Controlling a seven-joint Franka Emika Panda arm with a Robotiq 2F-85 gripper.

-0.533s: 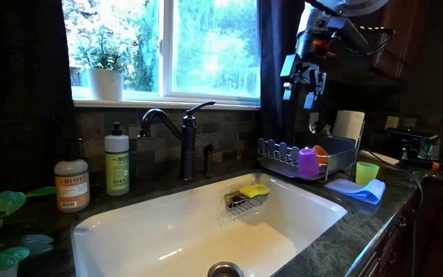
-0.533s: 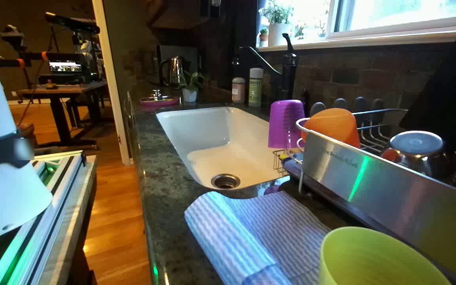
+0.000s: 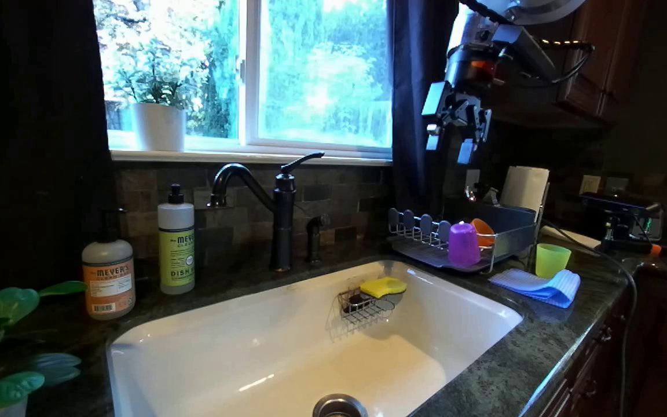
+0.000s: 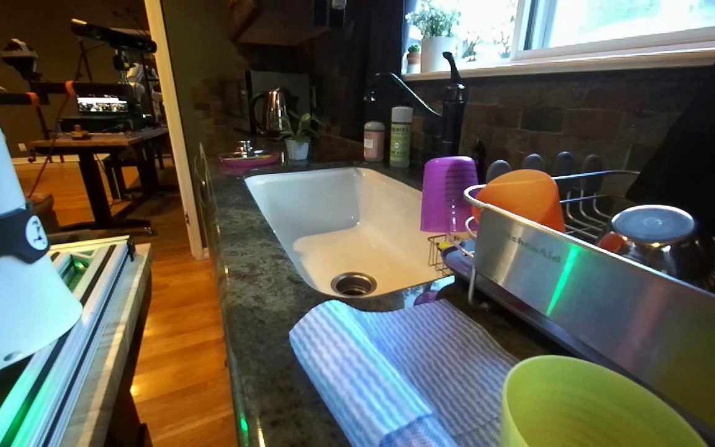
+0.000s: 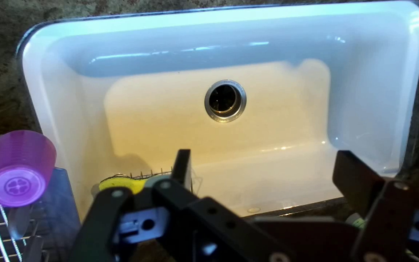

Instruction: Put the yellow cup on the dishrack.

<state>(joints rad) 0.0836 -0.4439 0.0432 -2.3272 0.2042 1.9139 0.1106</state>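
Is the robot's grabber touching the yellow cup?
Apart. In an exterior view, the open gripper hangs up high, and the yellow cup is well below it, with a big gap plainly showing between them.

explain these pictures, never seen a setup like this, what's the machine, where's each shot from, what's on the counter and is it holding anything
The machine is a Franka robot arm ending in a two-fingered gripper, open in the air and holding nothing.

Two views come from cameras outside it; the third, from its wrist, looks down into the white sink past the gripper's fingers.

On the stone counter are a lime-green plastic cup, a folded striped dishcloth and a dish rack with an upturned purple cup at one end. A yellow sponge rests on a wire holder in the sink. A dish soap bottle stands near the faucet.
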